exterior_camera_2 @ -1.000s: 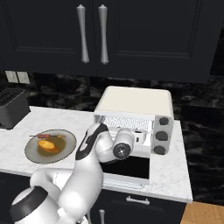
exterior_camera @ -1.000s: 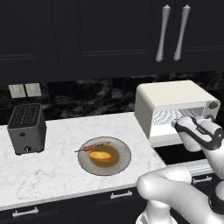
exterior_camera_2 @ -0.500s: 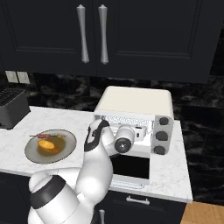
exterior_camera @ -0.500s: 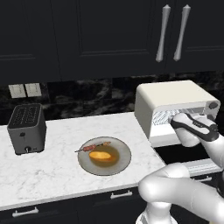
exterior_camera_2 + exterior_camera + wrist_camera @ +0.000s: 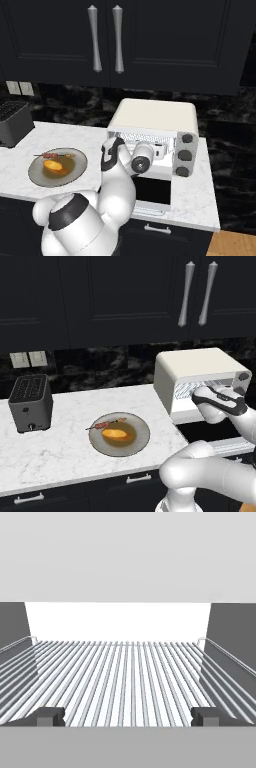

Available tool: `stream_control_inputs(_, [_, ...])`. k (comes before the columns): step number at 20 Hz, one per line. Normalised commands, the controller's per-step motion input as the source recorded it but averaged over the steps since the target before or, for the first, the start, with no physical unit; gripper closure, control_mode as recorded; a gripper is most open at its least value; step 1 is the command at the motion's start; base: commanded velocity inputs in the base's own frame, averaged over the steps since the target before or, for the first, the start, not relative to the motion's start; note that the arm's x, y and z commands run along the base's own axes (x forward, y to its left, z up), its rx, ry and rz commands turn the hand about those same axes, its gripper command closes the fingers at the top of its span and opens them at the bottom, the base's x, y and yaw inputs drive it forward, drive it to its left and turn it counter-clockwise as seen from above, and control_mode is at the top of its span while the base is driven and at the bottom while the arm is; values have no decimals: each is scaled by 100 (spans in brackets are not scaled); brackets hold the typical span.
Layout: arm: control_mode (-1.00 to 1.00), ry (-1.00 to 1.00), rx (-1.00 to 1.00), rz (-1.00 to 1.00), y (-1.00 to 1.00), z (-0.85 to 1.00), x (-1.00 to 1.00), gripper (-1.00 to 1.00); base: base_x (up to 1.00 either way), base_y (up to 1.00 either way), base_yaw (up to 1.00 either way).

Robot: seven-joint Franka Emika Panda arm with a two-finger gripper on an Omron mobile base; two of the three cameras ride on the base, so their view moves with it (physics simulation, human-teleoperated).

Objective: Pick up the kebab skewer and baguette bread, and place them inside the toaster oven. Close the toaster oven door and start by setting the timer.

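The tool point(image 5: 128, 716), its jaws spread wide and holding nothing, reaches into the open toaster oven point(image 5: 152, 117) just above its wire rack point(image 5: 125, 677), while the kebab skewer point(image 5: 106, 424) and baguette bread point(image 5: 115, 433) lie on the plate point(image 5: 140, 442) on the table point(image 5: 65, 451).

No readable text, label or number anywhere.

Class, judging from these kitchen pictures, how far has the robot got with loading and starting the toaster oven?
Done: the toaster oven door hangs open. In hand: nothing; the open gripper faces the bare wire rack inside the toaster oven. Left: the kebab skewer and baguette bread lie on the plate; loading, closing and the timer remain.
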Motion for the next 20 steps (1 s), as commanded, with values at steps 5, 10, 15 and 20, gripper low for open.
stream_control_inputs(5, [-100, 0, 0, 0, 0, 0, 21, -100, 0, 0, 0])
stream_control_inputs(10, [-100, 1, 0, 0, 0, -7, 9, -100, 0, 0, 0])
stream_control_inputs(15, [-100, 6, 0, 0, 0, -51, -9, -100, 0, 0, 0])
stream_control_inputs(20, [-100, 8, 0, 0, 0, -84, -51, -100, 0, 0, 0])
